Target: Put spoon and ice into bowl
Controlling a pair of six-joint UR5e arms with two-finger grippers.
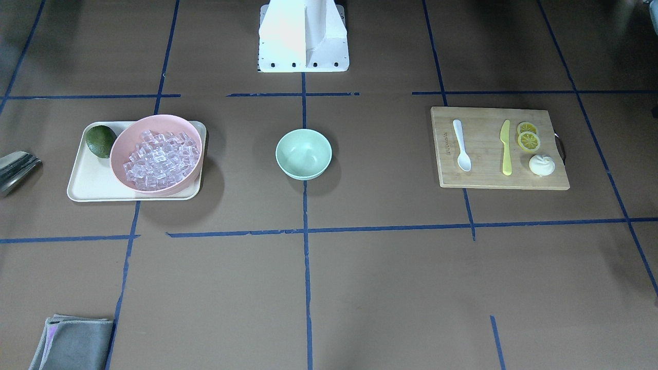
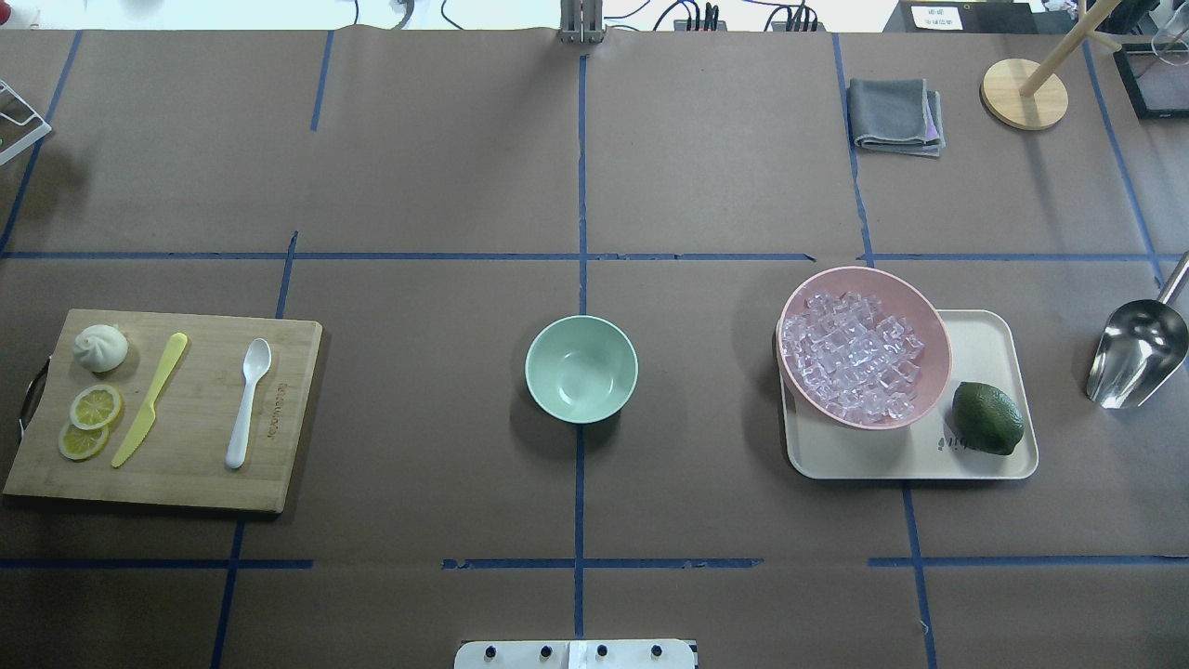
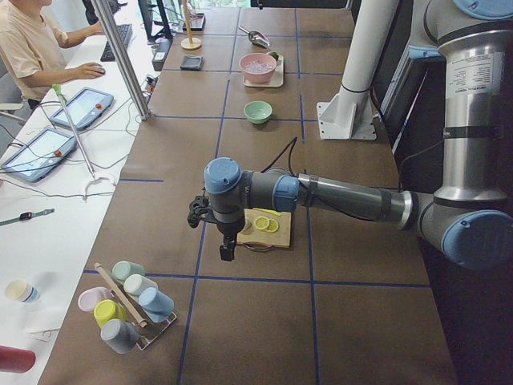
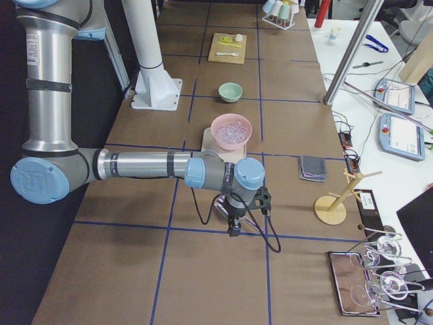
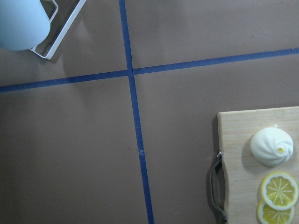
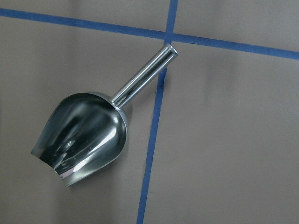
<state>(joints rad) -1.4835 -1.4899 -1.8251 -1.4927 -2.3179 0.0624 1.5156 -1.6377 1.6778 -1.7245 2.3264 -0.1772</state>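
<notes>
nothing started yet: the bowl (image 2: 581,369) sits empty mid-table, the spoon (image 2: 247,401) lies on the cutting board (image 2: 195,483), and the ice (image 2: 850,358) is heaped in the pink bowl (image 2: 940,325). left gripper (image 3: 227,255) and right gripper (image 4: 233,230) are both empty, but look too small to tell whether they're parted. next up, likely: left drops onto the spoon's handle.

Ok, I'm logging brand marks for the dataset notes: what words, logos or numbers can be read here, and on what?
Nothing reads clearly enough to quote.
Burnt-in brand on the cutting board, beside the spoon: too small to read.
Faint print on the tray, near the lime: blurred.
White label on the left arm: too small.
</notes>
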